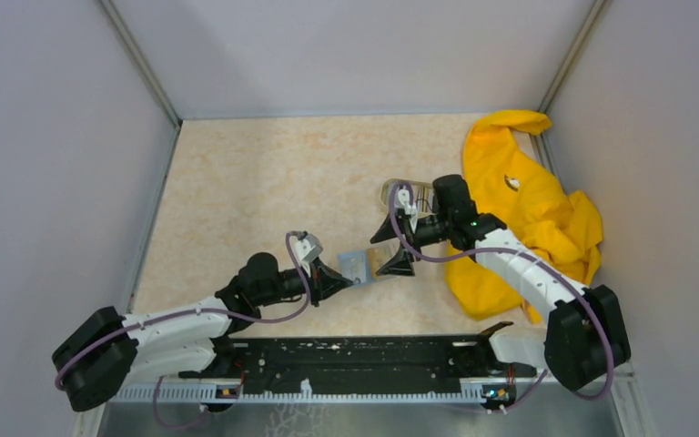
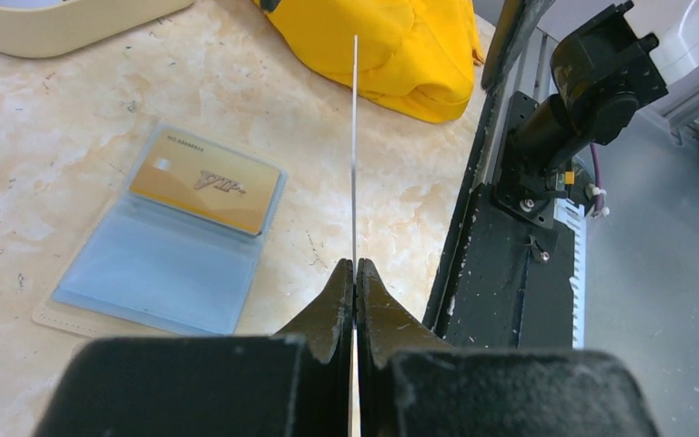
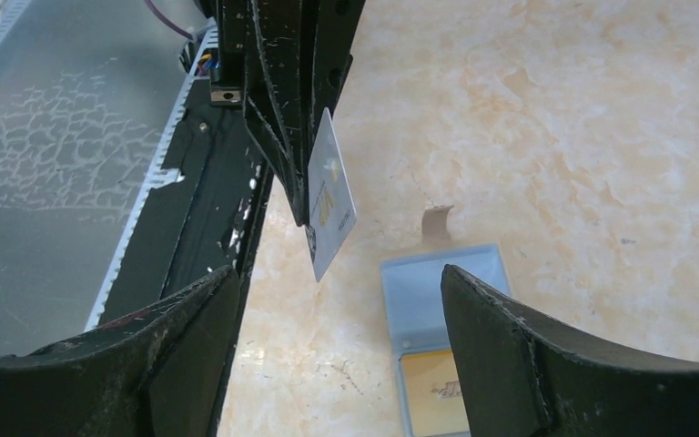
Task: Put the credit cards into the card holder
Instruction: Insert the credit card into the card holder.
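The card holder (image 2: 159, 264) lies open and flat on the table, light blue inside, with a gold credit card (image 2: 205, 187) in one pocket. My left gripper (image 2: 355, 266) is shut on a thin white credit card (image 2: 355, 146), seen edge-on and held upright at the near side of the holder. In the right wrist view that white card (image 3: 330, 196) hangs from the left fingers (image 3: 282, 118) above the table, beside the holder (image 3: 428, 291). My right gripper (image 3: 339, 273) is open and holds nothing, hovering over the holder (image 1: 357, 266). From above, the left gripper (image 1: 341, 279) and right gripper (image 1: 384, 251) face each other across it.
A yellow cloth (image 1: 528, 209) lies crumpled at the right. A beige oval dish (image 2: 55, 23) sits behind the holder, near the right wrist (image 1: 407, 193). The black base rail (image 1: 364, 360) runs along the near edge. Grey walls close in the table.
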Tool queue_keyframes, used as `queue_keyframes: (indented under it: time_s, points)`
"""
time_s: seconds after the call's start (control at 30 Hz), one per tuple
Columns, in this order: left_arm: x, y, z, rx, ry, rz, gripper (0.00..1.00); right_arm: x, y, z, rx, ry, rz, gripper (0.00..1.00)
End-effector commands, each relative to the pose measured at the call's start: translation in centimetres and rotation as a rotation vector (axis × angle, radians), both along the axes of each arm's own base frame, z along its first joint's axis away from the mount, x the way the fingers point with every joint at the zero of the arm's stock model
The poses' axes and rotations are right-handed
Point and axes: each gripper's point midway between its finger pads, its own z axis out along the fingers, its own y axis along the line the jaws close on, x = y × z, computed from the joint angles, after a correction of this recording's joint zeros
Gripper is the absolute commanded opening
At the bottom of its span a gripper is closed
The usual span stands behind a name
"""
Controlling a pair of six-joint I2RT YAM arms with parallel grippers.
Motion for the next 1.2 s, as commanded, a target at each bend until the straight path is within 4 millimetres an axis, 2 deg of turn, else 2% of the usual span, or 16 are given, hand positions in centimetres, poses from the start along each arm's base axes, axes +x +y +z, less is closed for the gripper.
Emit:
queue_keyframes:
  time_s: [0.0,0.23,0.57,0.87,0.97,1.0,1.07,1.17]
  points:
    - [-0.4,-0.8,0.1,-0.004,-0.041,-0.059,0.0,0.6,1.3,-0.5,-0.025,-0.021,-0.001,0.8]
    - [-0.6,-2.2,-0.4,0.024,-0.029,-0.131,0.0,0.3,2.2,-1.1,-0.039,0.03,0.013,0.66]
    - [-0.3,-2.0,-0.4,0.006,-0.031,-0.103,0.0,-0.4,2.7,-1.6,-0.05,0.067,0.055,0.36]
    - [-0.1,-1.8,-0.6,0.024,-0.034,-0.094,0.0,-1.1,3.1,-1.6,-0.058,0.071,0.087,0.16]
    - [0.0,-1.7,-0.7,0.026,-0.035,-0.083,0.0,-1.3,3.3,-1.3,-0.059,0.082,0.096,0.03]
    - [0.2,-1.7,-0.7,0.029,-0.033,-0.073,0.03,-1.2,3.4,-0.9,-0.056,0.088,0.097,0.0]
    - [0.9,-1.4,-1.1,0.04,-0.016,-0.023,0.26,-0.4,3.5,-0.6,-0.078,0.107,0.06,0.0]
    - [2.5,-0.4,-2.0,0.064,0.038,0.106,0.57,1.6,3.3,-1.6,-0.147,0.124,-0.04,0.0]
